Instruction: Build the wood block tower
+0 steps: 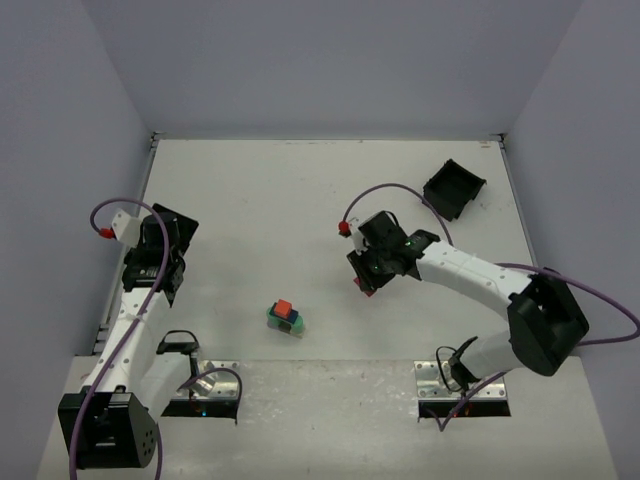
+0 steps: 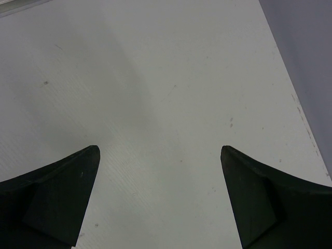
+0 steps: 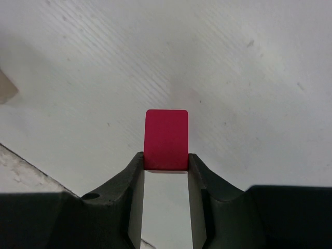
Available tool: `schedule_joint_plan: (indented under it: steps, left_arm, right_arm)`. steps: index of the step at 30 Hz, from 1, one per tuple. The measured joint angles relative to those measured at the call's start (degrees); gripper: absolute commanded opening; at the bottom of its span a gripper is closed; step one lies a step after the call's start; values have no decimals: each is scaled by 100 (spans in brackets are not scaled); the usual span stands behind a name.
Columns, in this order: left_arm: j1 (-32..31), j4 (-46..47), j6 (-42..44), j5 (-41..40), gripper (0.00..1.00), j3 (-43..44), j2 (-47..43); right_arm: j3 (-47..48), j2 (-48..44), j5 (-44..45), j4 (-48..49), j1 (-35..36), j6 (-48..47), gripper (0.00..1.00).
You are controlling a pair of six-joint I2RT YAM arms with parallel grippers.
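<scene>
We see the right gripper [image 3: 166, 162] from just behind its two dark fingers [image 3: 129, 179], which press on either side of a magenta-red block [image 3: 166, 136]. The block sticks out past the fingertips, and its far corners are rounded. Beyond it lies the white table [image 3: 249, 72], faintly ridged. A pale tan shape [image 3: 5, 87] is cut off by the left edge; we cannot tell what it is.

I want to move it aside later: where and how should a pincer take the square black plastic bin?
Grip one thin upright wall of the square black plastic bin at its rim, coming from above, one finger inside and one outside. It seems open upward, and the whole bin looks too wide to span.
</scene>
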Motion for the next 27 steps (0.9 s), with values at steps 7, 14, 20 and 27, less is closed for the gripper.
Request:
schedule_joint_plan:
  steps: [7,14,20,27]
  left_arm:
    - [0,0,36,52,100,-2,-13]
    - [0,0,36,46,100,-4,-124]
    - [0,-4,36,37,100,-4,-168]
    - [-1,-4,37,15,100,-7,-169]
  right_arm:
    - [1723,155,449,-532,1459,-124,19]
    - [3012,777,669,-1055,2322,-244,22]
    - [3849,1558,768,-1647,2755,-262,24]
    - [4326,1958,810,-2139,2979,-182,25]
